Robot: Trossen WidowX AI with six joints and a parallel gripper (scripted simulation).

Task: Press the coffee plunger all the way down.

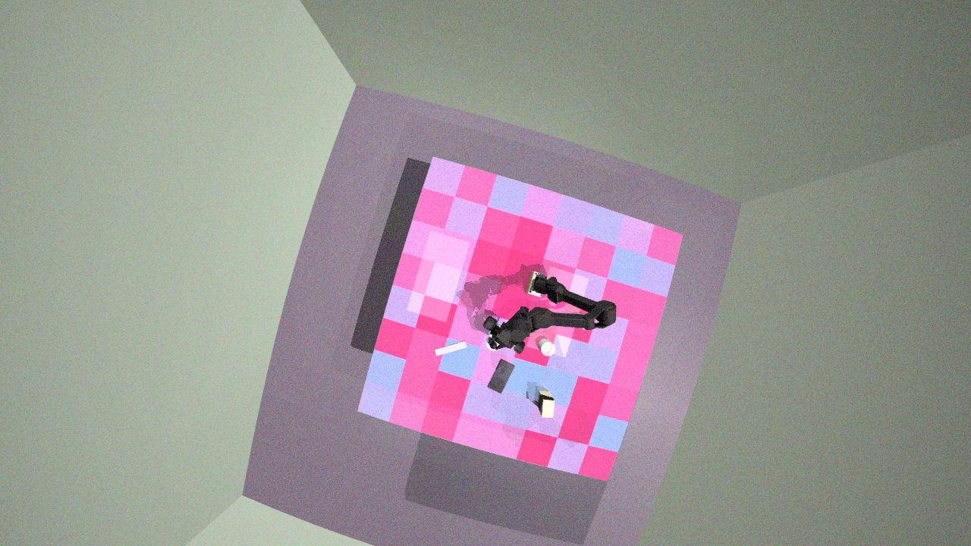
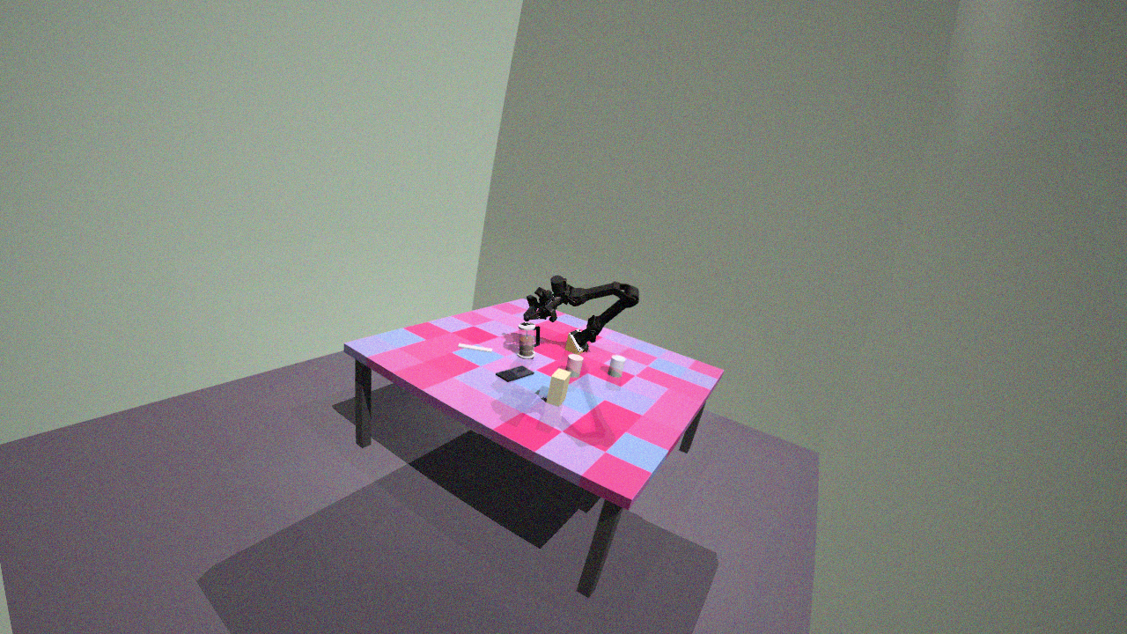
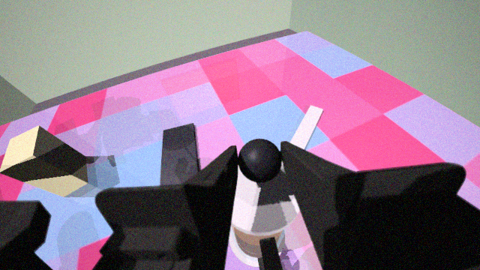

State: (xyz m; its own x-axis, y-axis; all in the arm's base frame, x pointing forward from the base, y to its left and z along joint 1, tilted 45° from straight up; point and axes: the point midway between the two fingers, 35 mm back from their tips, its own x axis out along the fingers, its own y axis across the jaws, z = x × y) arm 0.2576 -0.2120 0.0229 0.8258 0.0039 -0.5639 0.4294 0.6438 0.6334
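The coffee press (image 2: pixel 526 342) (image 3: pixel 259 240) stands upright on the table, with a see-through body, brown contents, a pale lid and a black handle (image 2: pixel 537 336) (image 3: pixel 271 253). Its plunger knob (image 3: pixel 259 165), a black ball, sits close above the lid; no clear length of rod shows, and whether a small gap is left cannot be told. My gripper (image 1: pixel 494 340) (image 2: pixel 526 319) (image 3: pixel 258 149) is shut on the knob, one finger on each side, directly over the press. In the top view the gripper hides most of the press.
A white stick (image 1: pixel 450 348) (image 2: pixel 475 347) (image 3: pixel 307 127), a dark flat block (image 1: pixel 501 375) (image 2: pixel 514 373) (image 3: pixel 179 150) and an upright cream block (image 1: pixel 547 408) (image 2: pixel 557 389) (image 3: pixel 20 150) are around the press. Two pale cups (image 2: pixel 575 366) (image 2: pixel 616 367) stand near the arm's base.
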